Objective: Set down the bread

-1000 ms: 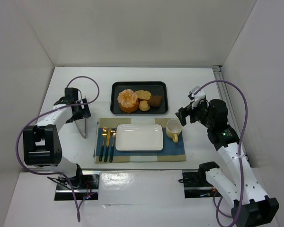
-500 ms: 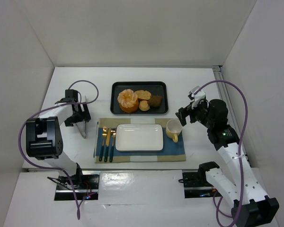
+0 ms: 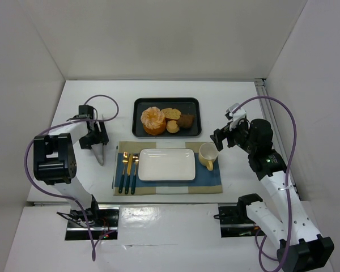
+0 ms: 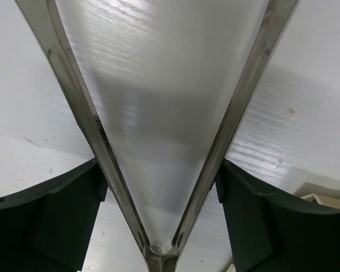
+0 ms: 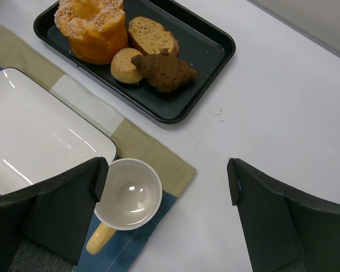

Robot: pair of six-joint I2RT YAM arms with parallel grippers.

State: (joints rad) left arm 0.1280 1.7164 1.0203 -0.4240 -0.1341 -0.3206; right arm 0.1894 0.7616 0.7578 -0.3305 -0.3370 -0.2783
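Note:
The bread (image 3: 173, 127) (image 5: 126, 65), a small round golden-tan bun, lies in the black tray (image 3: 139, 105) (image 5: 215, 34) among other baked items. Metal tongs (image 3: 100, 152) (image 4: 73, 96) lie on the table at the left. My left gripper (image 3: 94, 137) (image 4: 161, 170) straddles their hinge end, open, its dark fingers (image 4: 68, 198) just outside the two steel arms. My right gripper (image 3: 220, 139) (image 5: 167, 167) hovers open and empty, right of the yellow cup (image 3: 207, 153) (image 5: 129, 192).
The tray also holds an orange flower-shaped pastry (image 3: 153, 119) (image 5: 93, 25), an oval slice (image 3: 171, 113) (image 5: 153, 35) and a dark brown pastry (image 3: 186, 120) (image 5: 165, 71). A white plate (image 3: 166, 165) (image 5: 39, 130) and cutlery (image 3: 127, 170) lie on the placemat (image 3: 209, 181).
The left arm's links have shifted slightly while its gripper stays over the tongs. The right arm, bread and tableware have not moved.

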